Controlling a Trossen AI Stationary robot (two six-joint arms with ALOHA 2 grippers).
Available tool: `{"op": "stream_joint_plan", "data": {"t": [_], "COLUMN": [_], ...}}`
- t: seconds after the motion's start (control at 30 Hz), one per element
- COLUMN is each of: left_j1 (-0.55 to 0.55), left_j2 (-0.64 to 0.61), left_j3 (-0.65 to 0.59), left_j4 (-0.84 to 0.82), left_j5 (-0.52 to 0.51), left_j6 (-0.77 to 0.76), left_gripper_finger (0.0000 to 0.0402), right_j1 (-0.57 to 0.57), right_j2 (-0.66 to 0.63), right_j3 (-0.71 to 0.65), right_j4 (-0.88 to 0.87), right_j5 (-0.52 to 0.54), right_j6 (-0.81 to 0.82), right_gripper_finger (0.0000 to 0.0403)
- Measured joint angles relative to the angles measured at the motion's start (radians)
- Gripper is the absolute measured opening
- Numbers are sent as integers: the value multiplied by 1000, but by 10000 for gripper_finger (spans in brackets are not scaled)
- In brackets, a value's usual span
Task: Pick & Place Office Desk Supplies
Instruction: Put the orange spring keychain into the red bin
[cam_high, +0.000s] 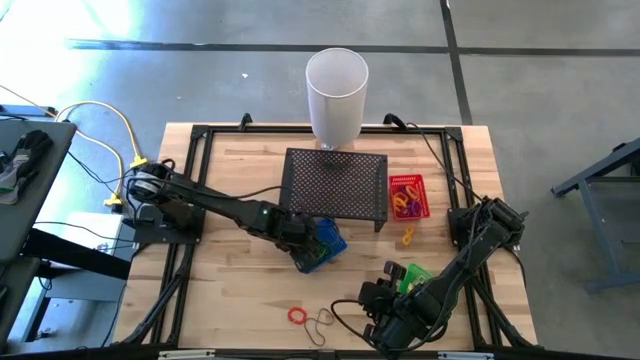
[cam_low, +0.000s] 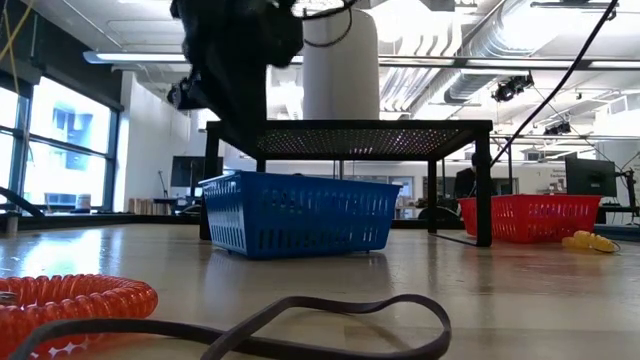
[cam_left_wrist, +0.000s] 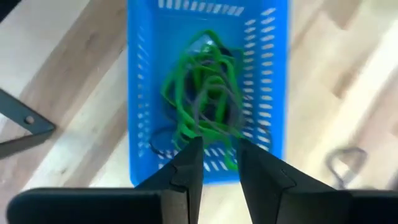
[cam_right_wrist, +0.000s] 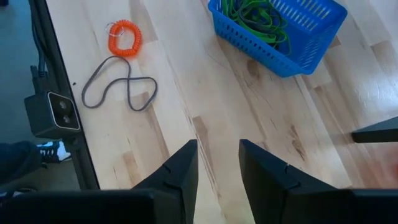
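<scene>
Closest to the low camera, an orange coiled plastic loop (cam_low: 70, 300) lies flat on the pale wooden tabletop (cam_high: 230, 290), touching a thin dark rubber band (cam_low: 300, 325) whose pinched figure-eight shape runs its long axis along the near table edge. Behind them a blue plastic slotted basket (cam_low: 298, 213) stands just in front of a black perforated mesh stand (cam_high: 336, 183); it holds a tangle of green bands (cam_left_wrist: 202, 87) with darker ones mixed in. Left gripper (cam_left_wrist: 215, 149) hangs right over that tangle, its fingers a narrow gap apart and empty. Right gripper (cam_right_wrist: 217, 149) hovers over bare wood near the front, a little right of the middle, fingers narrowly parted, holding nothing. A small red plastic basket (cam_high: 408, 195) with purple and orange loops sits right of the stand, a yellow piece (cam_high: 408, 236) beside it. A tall white cylinder (cam_high: 336, 95) stands at the far edge. Beyond the table are windows, ceiling ducts and a grey concrete floor.
</scene>
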Motion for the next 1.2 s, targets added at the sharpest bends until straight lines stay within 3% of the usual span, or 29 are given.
{"op": "stream_joint_plan", "data": {"t": [0.2, 0.37, 0.47, 0.73, 1.0, 1.2], "left_j1": [-46, -194, -295, -452, -484, -483], "left_j2": [-81, -96, -77, -8, 101, 174], "left_j3": [3, 3, 3, 3, 3, 3], "left_j4": [-16, -16, -17, 6, 121, 196], "left_j5": [131, 170, 102, -209, -279, -290], "left_j6": [-8, -29, -28, -16, -30, -135], "left_gripper_finger": [91, 91, 91, 91, 95, 147], "right_j1": [0, -9, -14, -23, -22, -13], "right_j2": [0, 0, 0, 0, 3, 3], "right_j3": [0, 0, 0, 0, 0, 0], "right_j4": [23, 45, 61, 117, 177, 205], "right_j5": [14, 18, 20, 18, 14, 15], "right_j6": [-20, -59, -85, -159, -201, -205], "right_gripper_finger": [105, 105, 105, 105, 105, 105]}}
